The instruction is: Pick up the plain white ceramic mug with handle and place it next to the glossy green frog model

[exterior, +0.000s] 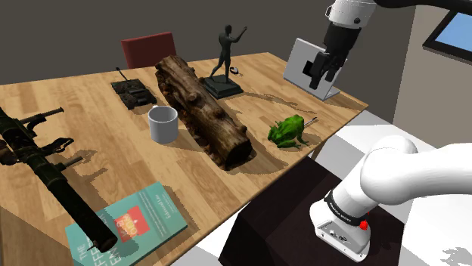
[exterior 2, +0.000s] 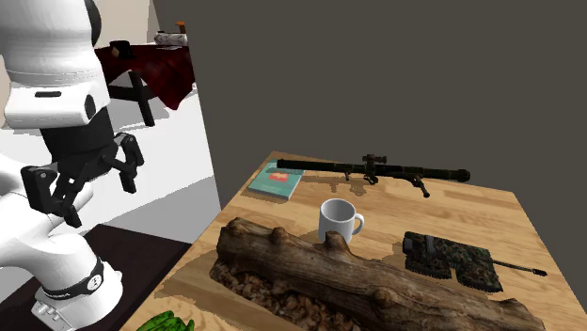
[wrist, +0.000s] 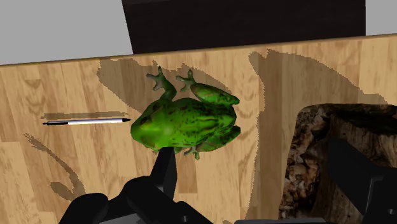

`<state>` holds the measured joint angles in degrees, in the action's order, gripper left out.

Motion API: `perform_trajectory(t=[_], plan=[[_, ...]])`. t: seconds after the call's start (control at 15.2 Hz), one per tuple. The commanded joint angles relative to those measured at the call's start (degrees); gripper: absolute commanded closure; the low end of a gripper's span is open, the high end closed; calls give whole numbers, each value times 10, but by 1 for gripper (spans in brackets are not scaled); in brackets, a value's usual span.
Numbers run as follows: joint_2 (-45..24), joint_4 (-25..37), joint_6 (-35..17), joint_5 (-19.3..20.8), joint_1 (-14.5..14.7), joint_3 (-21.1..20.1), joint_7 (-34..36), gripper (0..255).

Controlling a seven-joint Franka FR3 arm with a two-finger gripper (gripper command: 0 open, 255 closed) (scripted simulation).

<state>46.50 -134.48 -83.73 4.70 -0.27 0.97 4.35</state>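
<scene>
End effector point(exterior: 316, 75) up in the air above the stand-side end of the bench point(exterior: 76, 106). I read it as open: in the wrist view the two black fingers point(wrist: 167, 170) stand well apart and clasp nothing.

Looking down along it I see the green frog point(wrist: 184, 121) on the wood, with a thin pen point(wrist: 86, 121) beside it and the end of a bark-covered log point(wrist: 331, 159) on its other side.

The mug point(exterior: 163, 123) is white, upright and empty. It sits on the bench just beside the log point(exterior: 203, 109), on the shoulder view's left of it. The frog point(exterior: 288, 131) is on the opposite side of the log, apart from the mug.

In the second exterior view the mug point(exterior 2: 337, 220) stands behind the log point(exterior 2: 357, 282), its handle turned toward a camouflage toy tank point(exterior 2: 450, 260). A long dark rifle point(exterior 2: 372, 170) and a teal book point(exterior 2: 280, 181) lie farther back.
</scene>
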Motion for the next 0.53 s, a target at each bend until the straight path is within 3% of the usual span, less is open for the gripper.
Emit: perform_trajectory(t=[0.0,0.46], plan=[[0,0,0,0,0,0,0,0],[-107,8,-100,-38,18,-41,51,0]])
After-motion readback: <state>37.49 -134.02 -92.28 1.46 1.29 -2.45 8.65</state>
